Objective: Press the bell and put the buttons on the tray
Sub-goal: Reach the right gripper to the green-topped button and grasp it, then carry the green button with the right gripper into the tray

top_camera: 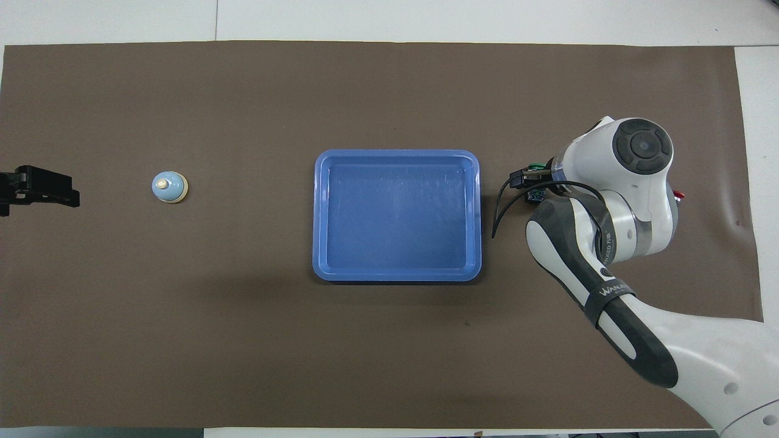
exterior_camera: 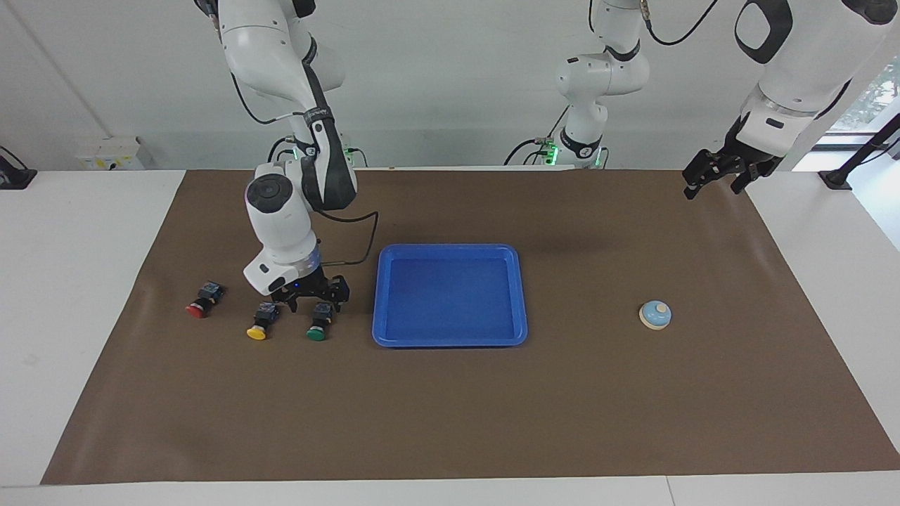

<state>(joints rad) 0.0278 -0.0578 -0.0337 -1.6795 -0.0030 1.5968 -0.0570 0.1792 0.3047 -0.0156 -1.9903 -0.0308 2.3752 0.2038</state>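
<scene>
**Ana:** Brown mat point(exterior_camera: 450, 422) over the counter comes closest to the facing camera. After that?

**Ben:** Tray point(exterior_camera: 450, 342), mid-counter with nothing in it. From the tray toward the right arm's end lie the green button point(exterior_camera: 318, 325), then the yellow point(exterior_camera: 260, 325), then the red point(exterior_camera: 200, 301). Toward the left arm's end from the tray sits the bell point(exterior_camera: 655, 314), well apart.

**Ana:** And the hands?

**Ben:** The right hand point(exterior_camera: 316, 303) is low at the green button. It is open, not gripping. The left hand point(exterior_camera: 714, 184) is spread and holds nothing. It waits, raised, past the bell from the tray.

**Ana:** How would a button handle?

**Ben:** Light, hard plastic, I'd judge. The blocky black body offers flat sides to pinch, while the round cap looks likely to slip. The bell seems light too, so a straight push on its knob should keep it from skidding.

**Ana:** Do the views differ?

**Ben:** Overhead, the right arm covers the buttons, leaving only slivers of green and red. The facing view shows all three, and how low that hand is.
</scene>
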